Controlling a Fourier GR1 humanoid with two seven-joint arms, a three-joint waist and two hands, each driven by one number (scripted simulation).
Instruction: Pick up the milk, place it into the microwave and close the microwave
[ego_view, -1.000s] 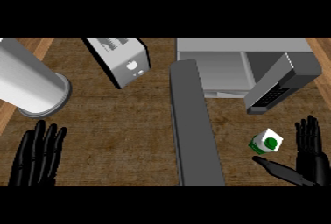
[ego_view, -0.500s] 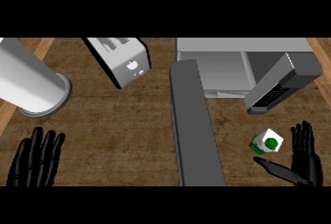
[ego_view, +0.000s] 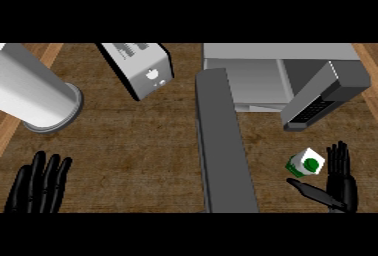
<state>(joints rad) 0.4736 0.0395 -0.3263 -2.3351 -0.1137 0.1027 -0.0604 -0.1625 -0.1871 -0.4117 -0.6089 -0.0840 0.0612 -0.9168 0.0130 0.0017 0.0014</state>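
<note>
Closing on the milk is where I expect trouble: it stands on the worktop just beside my right hand, whose fingers are straight and thumb splayed, holding nothing. An off-centre curl could tip it or nudge it toward the long grey slab, which I take for the door of the microwave. My left hand rests spread at lower left. Both wrists are cut off, and I cannot tell whether the fingers touch the milk, nor read the oven's cavity.
</note>
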